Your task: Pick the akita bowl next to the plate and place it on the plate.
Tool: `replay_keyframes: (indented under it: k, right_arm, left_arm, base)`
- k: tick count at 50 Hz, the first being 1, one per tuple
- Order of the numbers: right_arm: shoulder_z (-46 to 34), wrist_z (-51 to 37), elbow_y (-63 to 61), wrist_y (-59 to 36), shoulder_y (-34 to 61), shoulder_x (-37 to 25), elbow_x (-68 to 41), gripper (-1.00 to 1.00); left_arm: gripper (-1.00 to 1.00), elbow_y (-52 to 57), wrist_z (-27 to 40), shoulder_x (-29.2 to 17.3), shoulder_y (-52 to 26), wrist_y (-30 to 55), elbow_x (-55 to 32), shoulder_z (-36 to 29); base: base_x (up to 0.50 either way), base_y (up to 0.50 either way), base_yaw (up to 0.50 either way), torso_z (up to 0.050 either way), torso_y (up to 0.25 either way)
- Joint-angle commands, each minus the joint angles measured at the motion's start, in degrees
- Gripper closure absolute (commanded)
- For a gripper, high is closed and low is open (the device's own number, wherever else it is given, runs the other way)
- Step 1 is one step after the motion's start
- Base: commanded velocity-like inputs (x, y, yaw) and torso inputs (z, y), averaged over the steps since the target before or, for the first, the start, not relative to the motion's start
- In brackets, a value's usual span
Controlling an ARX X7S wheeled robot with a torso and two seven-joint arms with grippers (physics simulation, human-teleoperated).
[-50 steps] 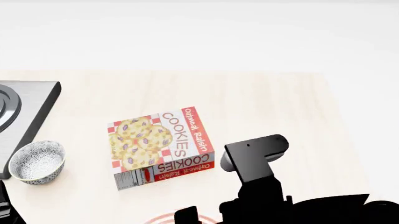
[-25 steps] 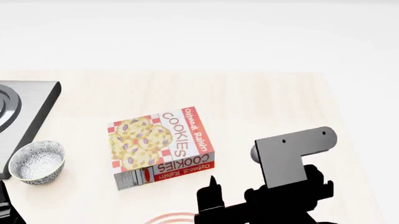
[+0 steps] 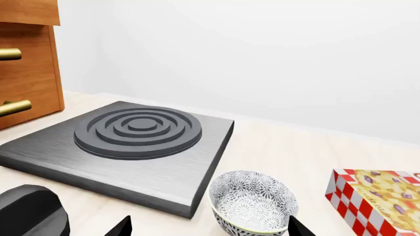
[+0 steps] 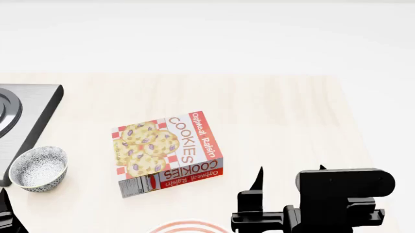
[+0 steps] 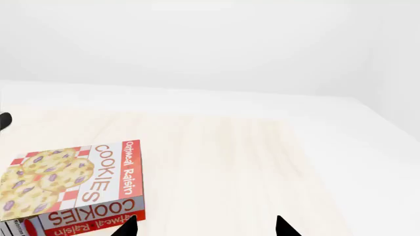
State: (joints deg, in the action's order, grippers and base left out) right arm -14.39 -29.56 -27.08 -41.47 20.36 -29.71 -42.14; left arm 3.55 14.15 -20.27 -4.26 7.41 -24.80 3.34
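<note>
Head view shows a pale wooden bench (image 4: pixel 272 111) with a cookie box (image 4: pixel 166 153) lying flat near its middle. At about 9 o'clock from the box, well apart from it, a bowl (image 4: pixel 39 168) stands upright just beside the corner of a dark hob (image 4: pixel 29 116). At 6 o'clock from the box, only a red-ringed sliver of the plate (image 4: pixel 188 227) shows at the frame's lower edge, and no bowl can be seen next to it in the part that shows. The right gripper (image 4: pixel 288 187) hangs over bare bench at roughly 4 o'clock from the box; its two dark fingertips stand well apart in the right wrist view (image 5: pixel 204 227) with nothing between them. The left gripper (image 3: pixel 208 227) hovers near the bowl (image 3: pixel 253 201), its tips spread wide either side of it, holding nothing. Beyond the hob (image 3: pixel 125 147), wooden drawers (image 3: pixel 26 64) with brass handles stand at the bench's edge.
</note>
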Motion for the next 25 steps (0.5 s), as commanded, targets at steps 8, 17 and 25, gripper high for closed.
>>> replay_keyframes:
  k: [8,17,25]
  right_arm:
    - [-2.7,-2.8,0.1,11.7,-7.1,-1.6,15.5,-1.0]
    - [-2.5,-4.1,-1.6,14.8,-8.1,-2.7,18.8,-1.0]
    - [-2.2,-7.5,-7.8,13.2,-11.0,-3.0,20.6,-1.0]
  left_arm:
    - [-1.0,0.3,0.2,0.2,0.0,0.0,-0.5,-0.3]
    - [-1.0,0.3,0.0,0.0,0.0,-0.2,-0.7,-0.4]
    - [-1.0,-0.4,-0.4,-0.2,-0.4,-0.5,-1.0,-0.3]
  base:
    - [0.0,0.0,0.0,0.0,0.0]
    - [0.0,0.0,0.0,0.0,0.0]
    - [0.0,0.0,0.0,0.0,0.0]
